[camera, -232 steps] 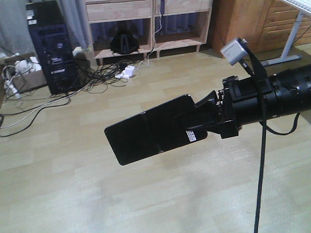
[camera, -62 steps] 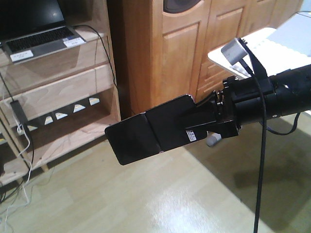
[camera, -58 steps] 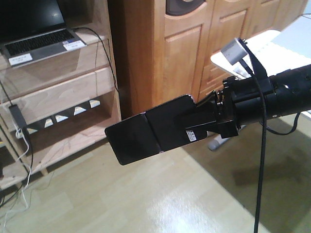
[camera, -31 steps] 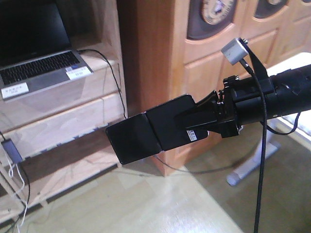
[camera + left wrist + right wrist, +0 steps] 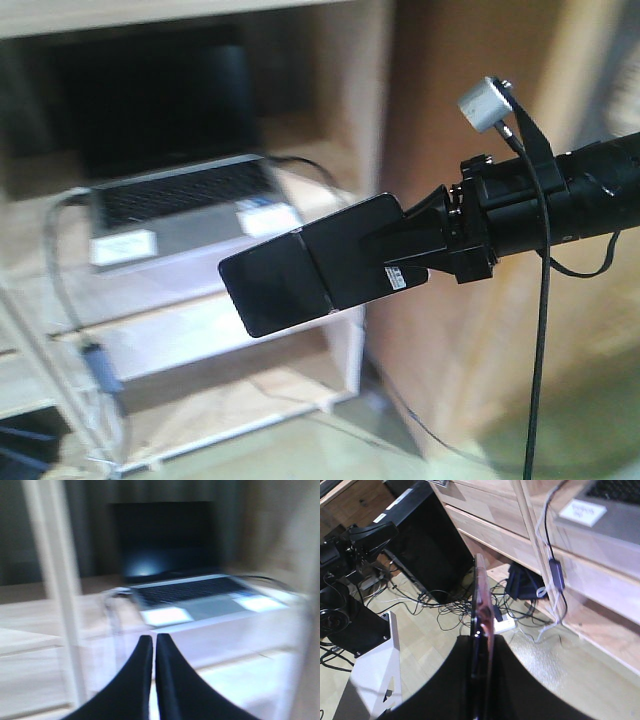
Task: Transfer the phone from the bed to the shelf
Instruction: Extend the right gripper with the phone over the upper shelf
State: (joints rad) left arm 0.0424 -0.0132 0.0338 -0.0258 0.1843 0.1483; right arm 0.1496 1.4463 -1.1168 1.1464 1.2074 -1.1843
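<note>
Right, the shelf point(image 5: 200, 338) fills the front view, blurred: light wood boards and an upright. On one board sits an open grey laptop point(image 5: 185, 200) with a dark screen. In front of it, up in the air and clear of the boards, my right tool point(image 5: 385, 250) is clamped on the phone point(image 5: 295, 272), which sticks out leftward, glossy face showing. My left tool point(image 5: 153, 639) holds nothing, tips pressed almost together. A small white sticker point(image 5: 393, 281) sits by the grip.
</note>
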